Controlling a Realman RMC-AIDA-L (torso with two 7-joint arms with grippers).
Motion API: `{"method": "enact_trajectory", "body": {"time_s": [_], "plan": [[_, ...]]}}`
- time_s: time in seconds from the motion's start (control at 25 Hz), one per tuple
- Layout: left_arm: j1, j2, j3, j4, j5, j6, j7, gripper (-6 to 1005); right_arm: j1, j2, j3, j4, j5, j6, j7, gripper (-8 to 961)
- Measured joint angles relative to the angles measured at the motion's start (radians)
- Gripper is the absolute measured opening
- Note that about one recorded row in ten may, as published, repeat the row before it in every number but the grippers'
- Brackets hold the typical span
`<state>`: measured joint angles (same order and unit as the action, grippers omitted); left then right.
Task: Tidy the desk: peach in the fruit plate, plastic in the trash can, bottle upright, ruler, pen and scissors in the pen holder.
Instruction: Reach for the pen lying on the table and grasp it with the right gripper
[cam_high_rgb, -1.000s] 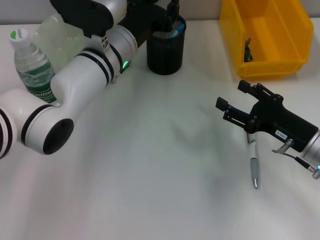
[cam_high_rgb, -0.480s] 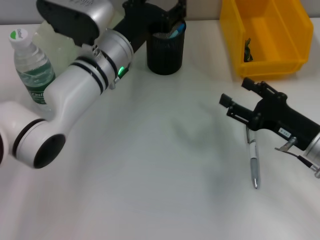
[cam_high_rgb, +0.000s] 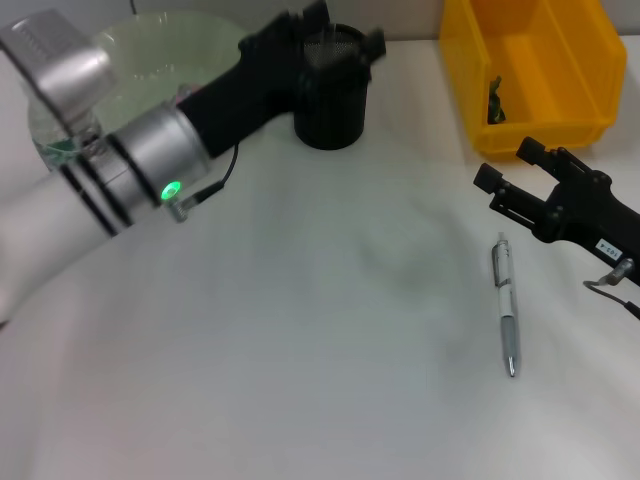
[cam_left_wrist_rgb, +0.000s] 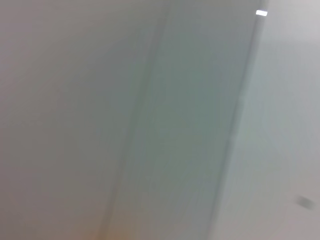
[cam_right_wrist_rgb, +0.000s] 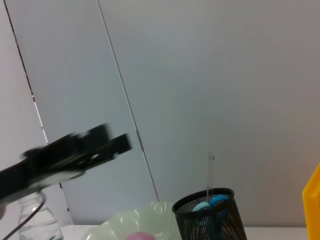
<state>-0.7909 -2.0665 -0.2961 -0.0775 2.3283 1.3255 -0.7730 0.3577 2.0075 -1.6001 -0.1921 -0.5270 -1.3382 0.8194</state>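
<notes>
The left gripper (cam_high_rgb: 335, 35), jaws apart and empty, has lifted clear of the holder (cam_high_rgb: 331, 90) at top centre, while the open right gripper (cam_high_rgb: 512, 178) retreats rightward, leaving the pen (cam_high_rgb: 507, 318) ungrasped.

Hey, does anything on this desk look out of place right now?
Yes. A silver pen lies loose on the white desk, not in the black mesh pen holder. The open right gripper hangs just beyond its upper end; the left gripper is above the holder.

Head looks down; right wrist level; both share pen holder (cam_high_rgb: 331, 90).
</notes>
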Motion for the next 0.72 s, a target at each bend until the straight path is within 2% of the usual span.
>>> {"method": "enact_trajectory", "body": {"time_s": [0.08, 0.16, 0.2, 0.24, 0.36, 0.4, 0.44, 0.56, 0.6, 0.64, 0.72], "plan": [[0.013, 0.002, 0.000, 0.049, 0.077, 0.071, -0.032, 868, 0.002, -0.005, -0.001, 0.000, -0.004, 0.000, 0.016, 825], [0.025, 0.004, 0.001, 0.095, 0.137, 0.127, -0.053, 867, 0.007, -0.016, -0.001, 0.001, -0.023, 0.000, 0.059, 825], [0.025, 0.004, 0.001, 0.095, 0.137, 0.127, -0.053, 866, 0.010, -0.030, 0.002, -0.002, -0.053, 0.001, 0.104, 825], [0.034, 0.004, 0.009, 0.136, 0.183, 0.168, -0.072, 866, 0.010, -0.030, 0.002, -0.002, -0.053, 0.001, 0.104, 825], [0.046, 0.006, 0.069, 0.198, 0.228, 0.210, -0.121, 864, 0.011, -0.051, 0.002, -0.010, -0.084, -0.006, 0.163, 825], [0.056, 0.007, 0.135, 0.225, 0.236, 0.235, -0.140, 864, 0.012, -0.059, 0.001, -0.011, -0.095, -0.018, 0.179, 825], [0.056, 0.007, 0.135, 0.225, 0.236, 0.235, -0.140, 863, 0.012, -0.059, 0.001, -0.011, -0.095, -0.018, 0.179, 825], [0.069, 0.007, 0.221, 0.256, 0.237, 0.259, -0.160, 862, 0.011, -0.075, 0.001, -0.011, -0.119, -0.039, 0.204, 825], [0.081, 0.007, 0.259, 0.264, 0.236, 0.274, -0.169, 862, 0.012, -0.092, 0.002, -0.014, -0.146, -0.052, 0.235, 825], [0.081, 0.007, 0.259, 0.264, 0.236, 0.274, -0.169, 862, 0.012, -0.092, 0.002, -0.014, -0.146, -0.052, 0.235, 825], [0.092, 0.007, 0.271, 0.267, 0.236, 0.283, -0.171, 863, 0.013, -0.117, 0.003, -0.029, -0.186, -0.066, 0.286, 825]]}}
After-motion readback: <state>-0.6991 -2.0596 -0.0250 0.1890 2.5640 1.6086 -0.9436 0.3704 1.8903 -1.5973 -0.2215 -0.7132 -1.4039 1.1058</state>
